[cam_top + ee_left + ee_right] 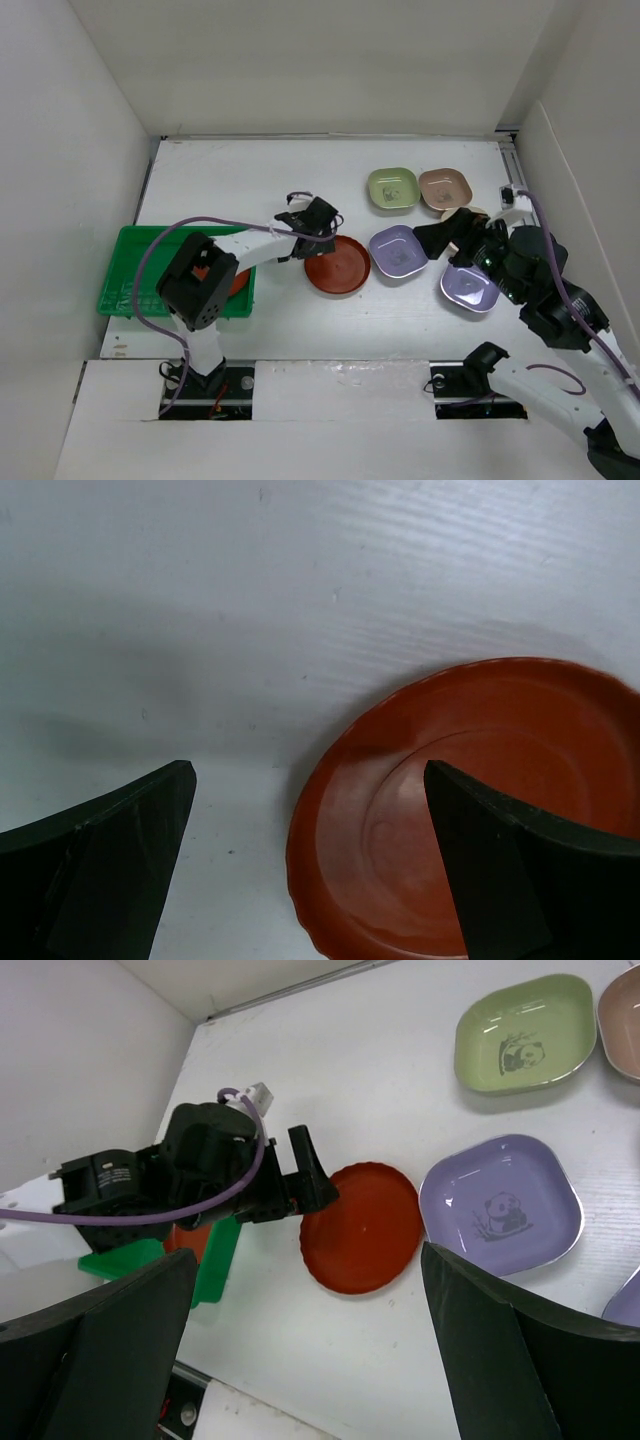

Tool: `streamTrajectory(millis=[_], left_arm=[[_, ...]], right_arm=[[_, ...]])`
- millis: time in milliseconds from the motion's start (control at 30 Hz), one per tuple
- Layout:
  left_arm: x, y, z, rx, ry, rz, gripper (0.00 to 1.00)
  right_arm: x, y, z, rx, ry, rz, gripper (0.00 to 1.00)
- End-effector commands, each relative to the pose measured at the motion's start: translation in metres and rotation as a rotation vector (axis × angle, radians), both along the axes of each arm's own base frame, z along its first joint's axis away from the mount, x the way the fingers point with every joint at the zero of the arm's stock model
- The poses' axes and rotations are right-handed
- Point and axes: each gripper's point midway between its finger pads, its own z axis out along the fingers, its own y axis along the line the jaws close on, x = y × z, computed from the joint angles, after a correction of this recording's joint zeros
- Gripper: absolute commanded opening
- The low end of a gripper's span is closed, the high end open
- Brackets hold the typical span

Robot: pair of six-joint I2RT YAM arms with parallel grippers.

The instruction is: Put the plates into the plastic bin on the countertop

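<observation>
A round reddish-brown plate (338, 265) lies on the white countertop (250, 170). My left gripper (322, 238) hangs open at its far-left rim. In the left wrist view this plate (470, 810) has its rim between the jaws of the left gripper (308, 768), one finger over the plate and the other over bare countertop. The green plastic bin (130, 270) holds a second reddish plate (238, 283), mostly hidden by the left arm. My right gripper (450, 243) is open and empty, held high over two lavender plates (398, 250) (470, 288).
A pale green plate (392, 189) and a pinkish-tan plate (445, 188) sit at the back right, with a cream plate (470, 214) partly hidden behind the right arm. White walls close in the countertop on three sides.
</observation>
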Motion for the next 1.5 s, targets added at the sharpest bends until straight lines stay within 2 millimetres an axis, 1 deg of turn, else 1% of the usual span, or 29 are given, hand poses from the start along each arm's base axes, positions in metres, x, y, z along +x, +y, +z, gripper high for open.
streamTrajectory(millis=[0,100,167,267,433,467,500,533,567,600,700,767,833,867,933,967,1067,1100,1133,1167,1200,1233,1267,1300,1333,1367,1400,1433,1467], left_arm=[[-0.012,0.004,-0.017,-0.008,0.036,0.036,0.98],[-0.021,0.009,-0.03,-0.004,0.062,0.04,0.94],[-0.029,0.013,-0.036,-0.01,0.082,0.054,0.86],[-0.037,0.016,-0.043,-0.016,0.095,0.058,0.8],[-0.044,0.023,-0.048,-0.007,0.11,0.068,0.59],[-0.046,0.026,-0.05,0.0,0.111,0.079,0.52],[-0.046,0.026,-0.05,0.0,0.111,0.079,0.49],[-0.046,0.026,-0.05,0.0,0.111,0.079,0.39],[-0.046,0.026,-0.05,0.0,0.111,0.079,0.39],[-0.046,0.026,-0.05,0.0,0.111,0.079,0.3],[-0.045,0.027,-0.05,0.007,0.105,0.083,0.18],[-0.037,0.026,-0.04,0.02,0.081,0.093,0.0],[-0.03,0.027,-0.029,0.039,0.061,0.104,0.0],[-0.021,0.023,-0.012,0.037,0.036,0.11,0.0],[-0.005,0.028,0.01,0.063,-0.015,0.144,0.0],[0.006,0.023,0.035,0.055,-0.053,0.135,0.0],[0.033,0.032,0.074,0.012,-0.118,0.174,0.0],[0.043,0.035,0.094,-0.019,-0.151,0.185,0.0],[0.055,0.053,0.103,-0.041,-0.157,0.224,0.0],[0.062,0.064,0.11,-0.057,-0.166,0.245,0.0],[0.067,0.075,0.126,-0.088,-0.193,0.275,0.0],[0.075,0.1,0.133,-0.102,-0.202,0.324,0.0],[0.077,0.113,0.142,-0.118,-0.219,0.355,0.0],[0.073,0.13,0.139,-0.111,-0.215,0.388,0.0],[0.066,0.144,0.155,-0.138,-0.249,0.414,0.0],[0.066,0.167,0.16,-0.166,-0.271,0.473,0.0],[0.06,0.181,0.161,-0.179,-0.277,0.512,0.0],[0.046,0.197,0.161,-0.185,-0.289,0.553,0.0],[0.04,0.221,0.161,-0.181,-0.306,0.614,0.0]], right_arm=[[0.0,0.007,0.006,0.017,-0.027,0.03,1.0],[0.0,0.007,0.006,0.017,-0.027,0.03,1.0],[0.0,0.007,0.006,0.017,-0.027,0.03,1.0],[-0.002,0.007,0.004,0.019,-0.026,0.04,1.0],[-0.002,0.008,0.001,0.022,-0.015,0.039,1.0],[-0.003,0.01,0.001,0.024,-0.013,0.049,1.0],[-0.002,0.01,0.003,0.029,-0.021,0.049,1.0],[-0.002,0.01,0.003,0.037,-0.017,0.047,1.0],[-0.002,0.01,0.003,0.037,-0.017,0.047,1.0],[-0.002,0.01,0.003,0.037,-0.017,0.047,1.0],[-0.002,0.01,0.003,0.037,-0.017,0.047,1.0],[-0.002,0.01,0.003,0.037,-0.017,0.047,1.0],[-0.002,0.01,0.003,0.037,-0.017,0.047,1.0],[-0.003,0.01,0.007,0.042,-0.024,0.047,1.0],[-0.004,0.011,0.007,0.044,-0.023,0.056,1.0],[-0.004,0.011,0.007,0.044,-0.023,0.056,1.0],[-0.004,0.011,0.007,0.044,-0.023,0.056,1.0],[-0.004,0.011,0.007,0.044,-0.023,0.056,1.0],[-0.004,0.011,0.007,0.044,-0.023,0.056,1.0],[-0.004,0.011,0.013,0.054,-0.038,0.057,1.0],[-0.004,0.011,0.013,0.054,-0.039,0.057,1.0],[-0.004,0.011,0.013,0.054,-0.039,0.057,1.0],[-0.002,0.013,0.011,0.049,-0.031,0.057,1.0],[-0.001,0.013,0.013,0.046,-0.042,0.058,1.0],[0.001,0.014,0.01,0.039,-0.033,0.058,1.0],[0.0,0.014,0.014,0.036,-0.044,0.06,1.0],[0.0,0.016,0.017,0.045,-0.053,0.072,1.0],[0.002,0.018,0.015,0.039,-0.044,0.072,1.0],[0.003,0.018,0.017,0.035,-0.056,0.074,1.0]])
